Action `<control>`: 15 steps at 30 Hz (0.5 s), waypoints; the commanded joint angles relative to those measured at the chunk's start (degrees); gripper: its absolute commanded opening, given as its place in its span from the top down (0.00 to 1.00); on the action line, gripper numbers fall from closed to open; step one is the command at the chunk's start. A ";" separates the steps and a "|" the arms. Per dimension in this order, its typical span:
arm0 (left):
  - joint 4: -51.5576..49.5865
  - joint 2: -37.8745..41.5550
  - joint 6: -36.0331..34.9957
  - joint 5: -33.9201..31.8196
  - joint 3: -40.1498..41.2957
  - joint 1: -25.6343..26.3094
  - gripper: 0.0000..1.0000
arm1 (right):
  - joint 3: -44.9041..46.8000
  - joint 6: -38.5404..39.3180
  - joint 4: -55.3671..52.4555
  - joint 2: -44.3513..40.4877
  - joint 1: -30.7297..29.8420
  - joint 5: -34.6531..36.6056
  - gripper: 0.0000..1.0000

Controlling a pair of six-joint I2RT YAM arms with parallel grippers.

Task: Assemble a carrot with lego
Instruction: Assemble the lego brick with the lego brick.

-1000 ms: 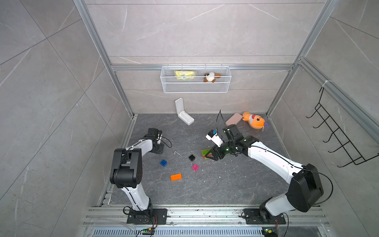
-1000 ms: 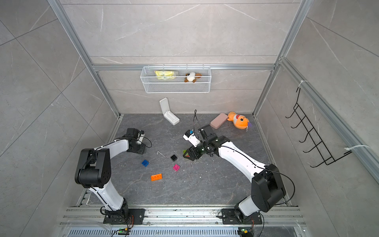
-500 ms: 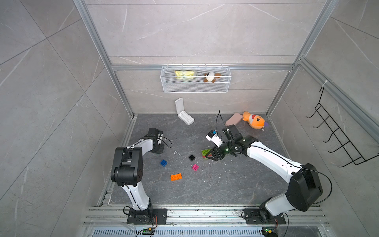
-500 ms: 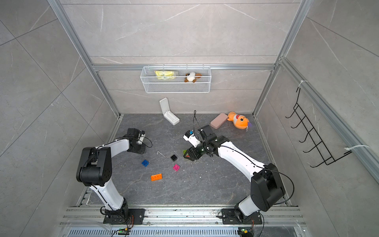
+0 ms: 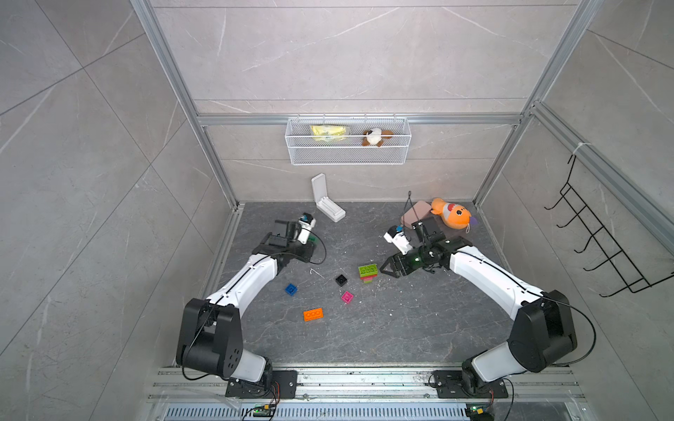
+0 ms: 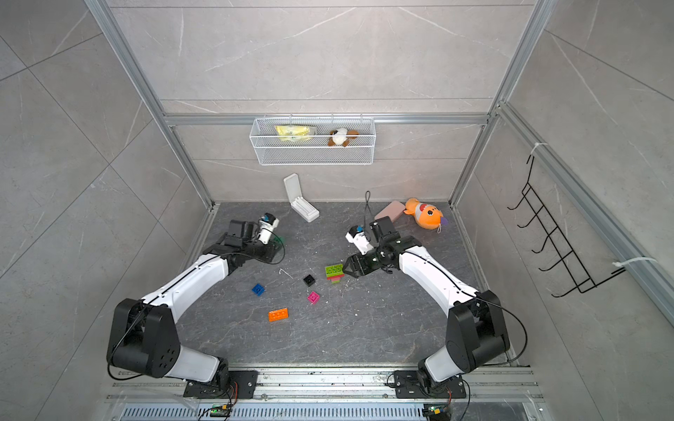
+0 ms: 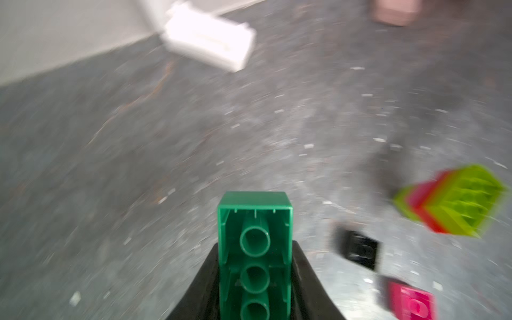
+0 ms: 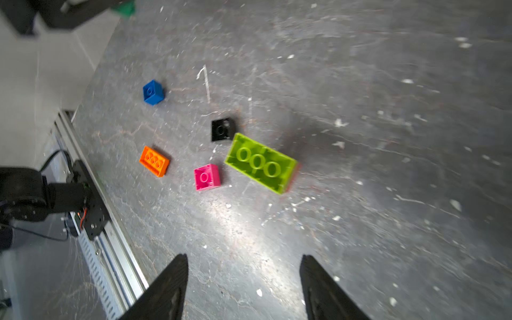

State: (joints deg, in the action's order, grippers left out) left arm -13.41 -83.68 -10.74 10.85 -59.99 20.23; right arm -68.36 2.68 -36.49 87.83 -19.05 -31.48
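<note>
The carrot is a short stack topped by a lime oblong brick (image 5: 367,271) (image 6: 334,270) (image 8: 260,163), with red and pink layers showing under it, standing mid-floor. My right gripper (image 5: 383,269) (image 8: 243,257) hangs open just right of that stack, nothing between its fingers. Far left near the wall, my left gripper (image 7: 255,245) is shut on a dark green lego brick (image 7: 255,210), its hollow underside facing the camera. Loose lego lies between the arms: blue (image 5: 290,289), black (image 5: 341,280), pink (image 5: 347,297) and an orange oblong (image 5: 313,314).
A white hinged case (image 5: 328,204) leans at the back wall. A pink case (image 5: 415,213) and an orange plush fish (image 5: 450,217) lie at the back right. A wire basket (image 5: 348,145) hangs above, with a black hook rack (image 5: 598,248) on the right wall.
My left gripper has shut on the dark green brick. My left arm has lifted it well up and across; my right arm stays almost where it was.
</note>
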 commanded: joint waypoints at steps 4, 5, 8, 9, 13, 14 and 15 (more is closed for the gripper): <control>-5.18 -3.64 -9.45 5.19 -5.80 13.50 0.85 | 2.84 -3.28 -3.13 -1.41 9.94 -7.32 0.33; -7.10 -5.41 -10.34 4.92 -7.76 15.00 0.85 | 3.35 -3.51 -3.12 -1.63 10.90 -7.56 0.33; -12.09 -10.48 -12.46 3.01 -13.82 18.40 0.86 | 5.07 -4.14 -2.45 -2.77 12.61 -7.55 0.33; -13.86 -12.31 -12.91 2.51 -15.95 19.13 0.86 | 5.56 -4.15 -2.38 -3.28 12.85 -7.39 0.33; -19.52 -18.65 -15.22 0.78 -23.05 21.11 0.86 | 9.53 -3.30 0.66 -6.74 12.91 -9.41 0.33; -20.77 -19.93 -15.91 0.63 -24.55 21.32 0.86 | 10.96 -3.43 2.12 -7.86 12.94 -10.91 0.33; -21.62 -21.07 -16.28 0.26 -25.88 21.43 0.86 | 12.19 -3.57 3.57 -8.89 12.89 -11.95 0.33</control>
State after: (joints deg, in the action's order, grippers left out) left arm -28.80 -102.65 -23.38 12.32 -81.95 41.30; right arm -58.67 -0.49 -35.90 82.26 -6.13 -39.31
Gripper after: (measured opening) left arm 0.352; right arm 0.669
